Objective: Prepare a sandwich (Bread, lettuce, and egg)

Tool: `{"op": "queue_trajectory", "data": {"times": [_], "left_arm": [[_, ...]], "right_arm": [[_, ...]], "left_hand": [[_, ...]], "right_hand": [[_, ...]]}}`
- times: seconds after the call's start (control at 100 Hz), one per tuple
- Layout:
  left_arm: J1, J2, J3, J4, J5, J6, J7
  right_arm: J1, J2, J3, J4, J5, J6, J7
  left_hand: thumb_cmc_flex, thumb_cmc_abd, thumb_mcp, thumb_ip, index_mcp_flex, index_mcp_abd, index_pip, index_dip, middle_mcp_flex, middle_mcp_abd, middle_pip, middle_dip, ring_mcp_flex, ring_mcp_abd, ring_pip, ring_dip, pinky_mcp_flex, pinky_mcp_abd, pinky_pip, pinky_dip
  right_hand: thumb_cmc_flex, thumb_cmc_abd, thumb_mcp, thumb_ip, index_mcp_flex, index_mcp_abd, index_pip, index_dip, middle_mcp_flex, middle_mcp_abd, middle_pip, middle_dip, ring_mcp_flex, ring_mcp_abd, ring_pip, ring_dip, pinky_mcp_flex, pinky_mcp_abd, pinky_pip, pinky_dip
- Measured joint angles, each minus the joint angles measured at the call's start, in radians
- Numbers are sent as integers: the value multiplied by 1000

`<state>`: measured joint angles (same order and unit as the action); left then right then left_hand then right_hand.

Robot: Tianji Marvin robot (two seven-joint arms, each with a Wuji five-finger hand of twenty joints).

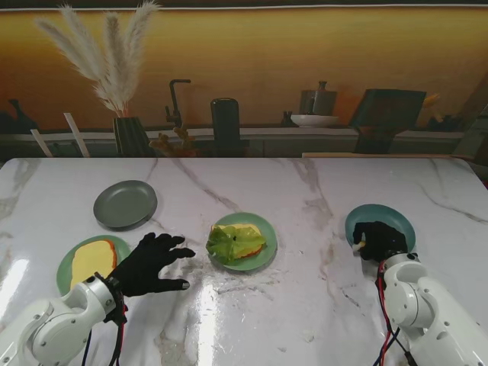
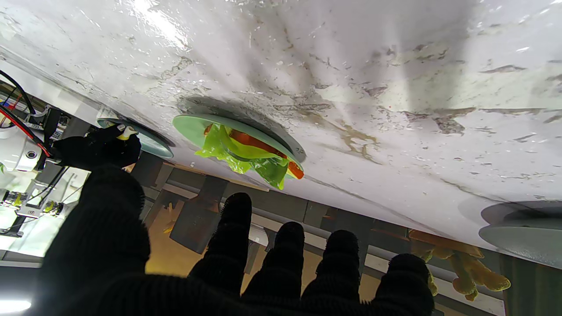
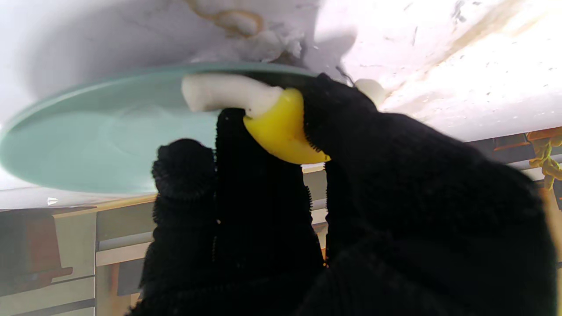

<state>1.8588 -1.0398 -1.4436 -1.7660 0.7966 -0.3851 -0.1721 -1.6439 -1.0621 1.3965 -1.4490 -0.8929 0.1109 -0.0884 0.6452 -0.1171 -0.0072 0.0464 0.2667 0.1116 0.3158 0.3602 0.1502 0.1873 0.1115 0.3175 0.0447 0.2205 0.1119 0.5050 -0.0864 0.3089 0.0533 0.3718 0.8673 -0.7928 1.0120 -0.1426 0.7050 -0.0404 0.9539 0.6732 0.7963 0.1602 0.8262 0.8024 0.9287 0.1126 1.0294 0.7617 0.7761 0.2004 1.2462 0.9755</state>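
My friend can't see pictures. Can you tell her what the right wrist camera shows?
A black-gloved right hand pinches a toy fried egg, white with a yellow yolk, over a pale green plate on a white marble table.

My left hand [image 1: 155, 264] hovers palm down with its fingers [image 2: 237, 228] spread and nothing in it, just to the left of the middle plate [image 1: 263, 255], the white forearm slanting in from my near left. My right hand [image 1: 379, 241] sits well to the right of that plate, fingers [image 3: 259, 184] curled tight around the egg [image 3: 263, 114].
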Motion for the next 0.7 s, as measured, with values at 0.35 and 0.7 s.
{"op": "queue_trajectory", "data": {"times": [0.35,0.7], "left_arm": [[-3,0,2,1,-1,-1,0],[-2,-2,-7,1,4,-2,13]], "right_arm": [[0,-3,6,6,-2,-23,-26],[-20,-5,28,-33,-12,-75,-51]], "left_hand": [[49,0,0,0,32,1,17,15,0,0,0,0,0,0,0,0,0,0,1,1],[49,0,0,0,32,1,18,16,0,0,8,0,0,0,0,2,0,0,1,2]], "right_hand": [[-1,-13,18,19,0,0,0,5,-2,0,4,2,0,0,0,0,16,-7,2,11],[-1,-13,18,19,0,0,-1,5,-3,0,17,2,0,0,0,0,16,-8,2,17]]}}
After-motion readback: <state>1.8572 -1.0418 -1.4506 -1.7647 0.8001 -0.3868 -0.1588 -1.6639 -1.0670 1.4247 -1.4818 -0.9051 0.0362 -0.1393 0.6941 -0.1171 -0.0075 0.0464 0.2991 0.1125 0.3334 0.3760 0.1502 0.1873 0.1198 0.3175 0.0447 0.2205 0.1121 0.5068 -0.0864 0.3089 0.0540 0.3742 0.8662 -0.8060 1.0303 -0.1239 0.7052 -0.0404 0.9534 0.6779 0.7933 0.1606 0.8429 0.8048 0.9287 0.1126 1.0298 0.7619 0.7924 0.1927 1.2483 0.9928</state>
